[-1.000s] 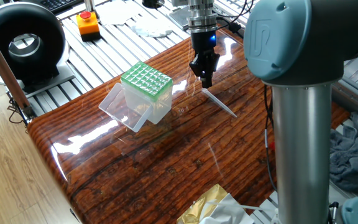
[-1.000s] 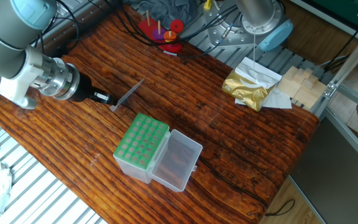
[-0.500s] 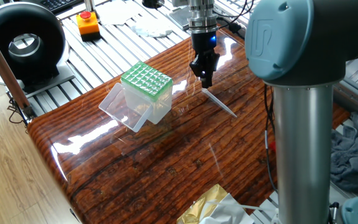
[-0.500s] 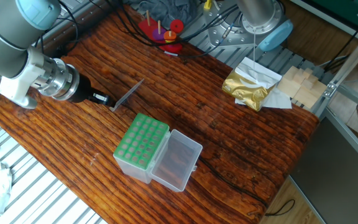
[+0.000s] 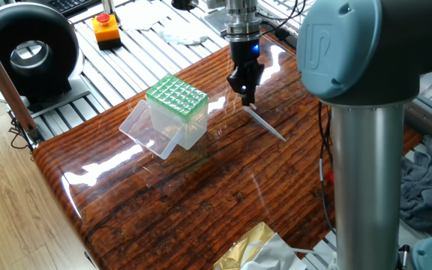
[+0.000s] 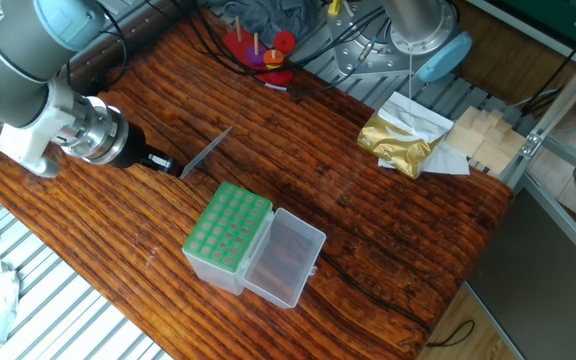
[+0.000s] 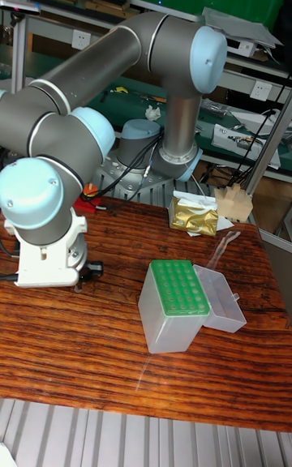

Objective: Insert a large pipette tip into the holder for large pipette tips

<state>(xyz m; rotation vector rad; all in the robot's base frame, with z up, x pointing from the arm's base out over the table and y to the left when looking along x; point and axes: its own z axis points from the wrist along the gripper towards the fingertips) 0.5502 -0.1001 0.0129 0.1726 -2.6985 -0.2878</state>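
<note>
While the gripper (image 5: 247,96) is partly open at the wide end of the large pipette tip (image 5: 265,124), its point slants down to the table (image 5: 201,187), beside the holder for large pipette tips (image 5: 175,109). Light, slippery, thin-walled plastic, so grip gently.

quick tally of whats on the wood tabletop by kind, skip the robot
pipette tip: 1
clear tip box with green grid: 1
gold foil bag: 1
red peg toy: 1
total: 4
</note>
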